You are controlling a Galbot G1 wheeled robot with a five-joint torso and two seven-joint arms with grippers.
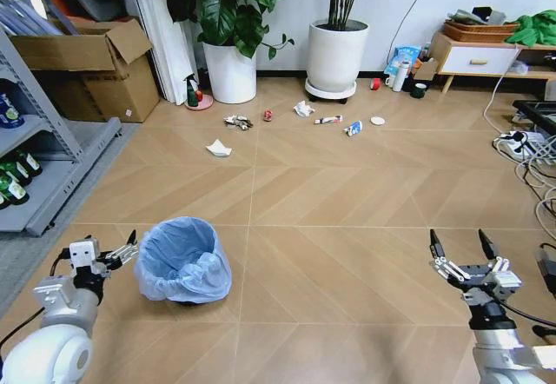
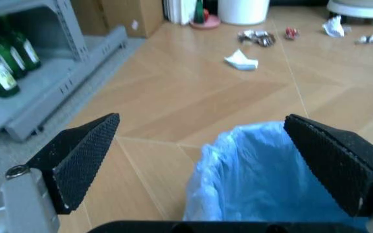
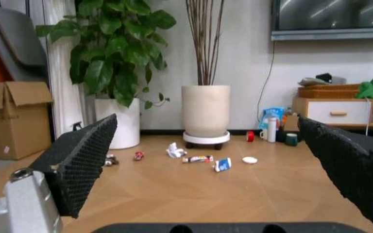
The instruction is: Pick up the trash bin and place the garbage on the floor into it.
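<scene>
The trash bin (image 1: 182, 261), dark with a crinkly light-blue bag, stands on the floor (image 1: 347, 228) at the lower left. My left gripper (image 1: 122, 252) is open just left of its rim; in the left wrist view the bin (image 2: 271, 179) sits ahead between the spread fingers (image 2: 83, 155). My right gripper (image 1: 463, 245) hangs open at the lower right, holding nothing. The garbage lies far ahead: a tissue (image 1: 219, 148), a crushed wrapper (image 1: 237, 122), a red can (image 1: 268, 115), another tissue (image 1: 302, 109), a white tube (image 1: 328, 120), a blue-white packet (image 1: 353, 129) and a white lid (image 1: 377, 121).
Two white plant pots (image 1: 337, 54) stand behind the litter, with a spray bottle on a pink dish (image 1: 193, 96) beside them. A grey shelf with green bottles (image 1: 26, 175) and a cardboard box (image 1: 95, 67) line the left. Cables and a power strip (image 1: 521, 145) lie at the right.
</scene>
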